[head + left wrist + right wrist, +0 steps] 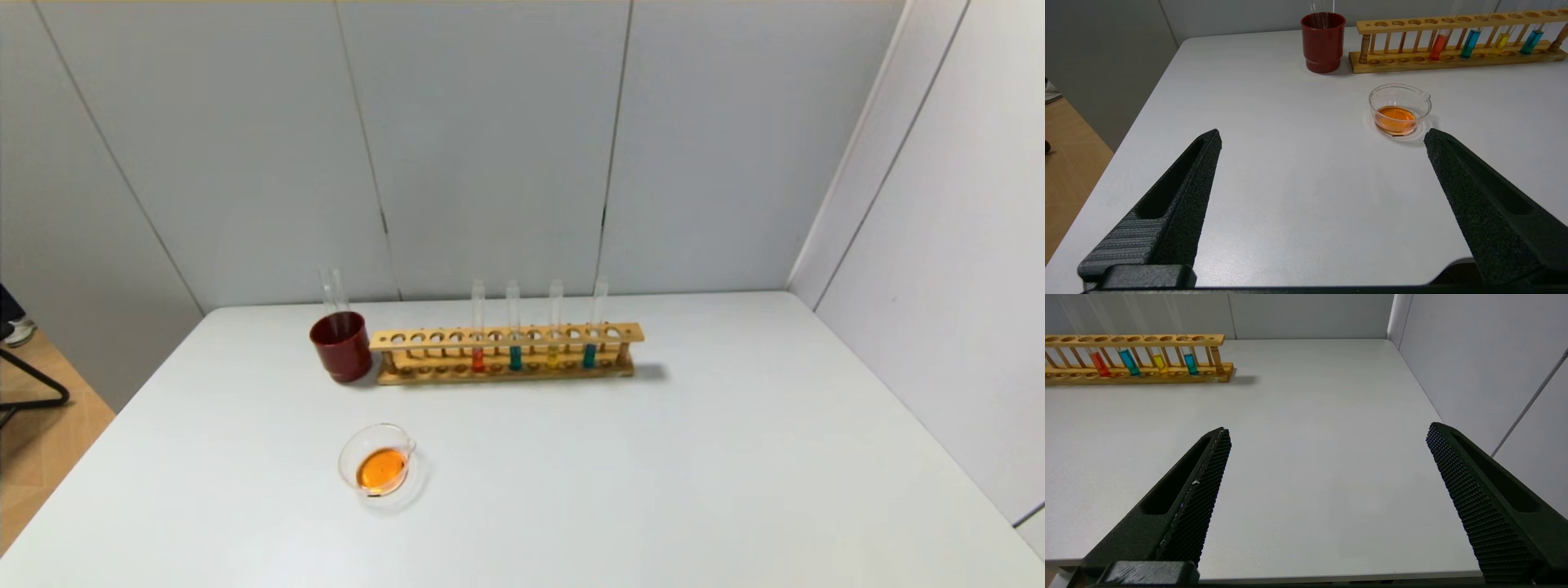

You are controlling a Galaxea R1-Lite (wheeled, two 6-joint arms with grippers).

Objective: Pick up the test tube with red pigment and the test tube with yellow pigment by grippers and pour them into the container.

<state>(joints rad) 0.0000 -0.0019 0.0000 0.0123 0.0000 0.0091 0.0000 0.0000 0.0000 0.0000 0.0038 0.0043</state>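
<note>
Head view: both arms are out of frame; the white table point(620, 490) carries all task items.
Left gripper point(1323, 141): jaws spread wide, holding nothing, poised over the near table edge; the container lies at 1 o'clock from it.
Right gripper point(1329, 435): jaws spread wide, empty, over the near right part of the table; the rack lies at 10 o'clock from it.
Test tube with red pigment point(478, 327): upright in the wooden rack point(506, 353), leftmost of four filled tubes, at 12 o'clock from the robot.
Test tube with yellow pigment point(555, 325): upright in the same rack, third from the left, between two teal tubes point(513, 327).
Container point(380, 465): low clear dish at 11 o'clock, nearer the robot than the rack, apart from it; it already holds orange liquid.
Handling: thin glass, judged light, rigid, smooth and breakable; use moderate closing force.
Grip point: the bare upper shaft above the rack's top rail; lift straight up until the round base is free of the hole.
Surroundings: a dark red cup point(341, 346) with empty clear tubes stands just beside the rack's left end.
Obstructions: the teal tubes flank the yellow one closely; wide jaws could strike them. The path from rack to container looks free.
</note>
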